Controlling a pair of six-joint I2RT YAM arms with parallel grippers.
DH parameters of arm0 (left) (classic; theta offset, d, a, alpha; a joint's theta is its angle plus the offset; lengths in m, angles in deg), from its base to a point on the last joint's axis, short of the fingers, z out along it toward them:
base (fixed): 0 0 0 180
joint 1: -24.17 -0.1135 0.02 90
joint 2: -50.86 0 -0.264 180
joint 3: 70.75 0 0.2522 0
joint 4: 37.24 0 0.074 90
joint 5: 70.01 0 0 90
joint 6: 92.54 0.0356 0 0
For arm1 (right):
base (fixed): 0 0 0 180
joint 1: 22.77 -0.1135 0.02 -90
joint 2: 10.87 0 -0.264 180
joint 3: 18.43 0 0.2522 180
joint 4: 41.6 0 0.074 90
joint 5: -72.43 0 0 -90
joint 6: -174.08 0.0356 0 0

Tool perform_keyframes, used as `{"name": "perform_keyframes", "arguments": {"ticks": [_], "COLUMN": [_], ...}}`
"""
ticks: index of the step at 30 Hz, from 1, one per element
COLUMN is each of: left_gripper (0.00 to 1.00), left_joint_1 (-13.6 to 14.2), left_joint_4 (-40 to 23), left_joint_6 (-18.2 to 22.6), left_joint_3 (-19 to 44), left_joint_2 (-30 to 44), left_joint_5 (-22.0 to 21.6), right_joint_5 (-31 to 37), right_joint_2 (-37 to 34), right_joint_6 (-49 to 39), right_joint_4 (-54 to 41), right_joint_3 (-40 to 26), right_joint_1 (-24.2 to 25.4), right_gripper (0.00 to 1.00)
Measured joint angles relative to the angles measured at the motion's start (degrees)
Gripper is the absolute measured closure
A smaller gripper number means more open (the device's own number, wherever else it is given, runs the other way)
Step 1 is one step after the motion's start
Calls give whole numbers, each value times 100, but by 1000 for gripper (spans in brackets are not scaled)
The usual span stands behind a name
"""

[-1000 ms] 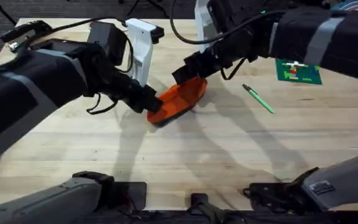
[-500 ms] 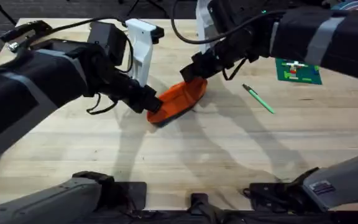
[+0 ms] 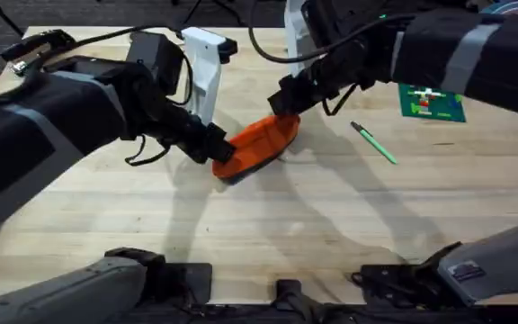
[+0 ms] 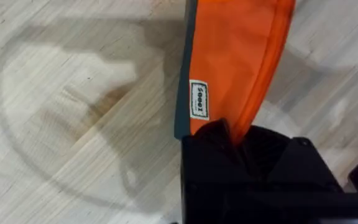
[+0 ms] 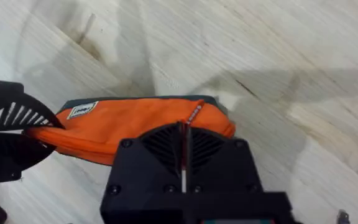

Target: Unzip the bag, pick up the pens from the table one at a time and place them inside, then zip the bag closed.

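The table (image 3: 268, 225) is lying pale and grainy — light wooden planks under dark arm shadows. Near its middle the bag (image 3: 257, 147), an elongated orange fabric pouch, is being pinched at one end by the left gripper (image 3: 223, 148). The right gripper (image 3: 286, 99) is closing on the red pull (image 5: 193, 114) at the other end. The pen (image 3: 373, 143) — slim, green — is lying well apart.

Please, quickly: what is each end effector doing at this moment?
Left end effector: closed, holding one end of the bag.
Right end effector: closed on the bag's red pull.
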Motion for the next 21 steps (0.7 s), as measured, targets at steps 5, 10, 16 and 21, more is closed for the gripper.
{"name": "perform_keyframes", "arguments": {"ticks": [5,10,16,21], "left_gripper": [958,958,958,958], "left_joint_1": [0,0,0,0], "left_joint_4": [0,0,0,0], "left_joint_6": [0,0,0,0], "left_joint_3": [0,0,0,0], "left_joint_2": [0,0,0,-1], "left_joint_5": [0,0,0,-2], "right_joint_5": [-2,-4,-7,-23], "right_joint_2": [0,48,265,298], "right_joint_6": [0,-40,-87,-90], "right_joint_4": [1,-5,-36,-42], "right_joint_3": [-2,-5,-82,-136], "right_joint_1": [0,-2,-2,-7], "right_gripper": [969,969,969,969]}}
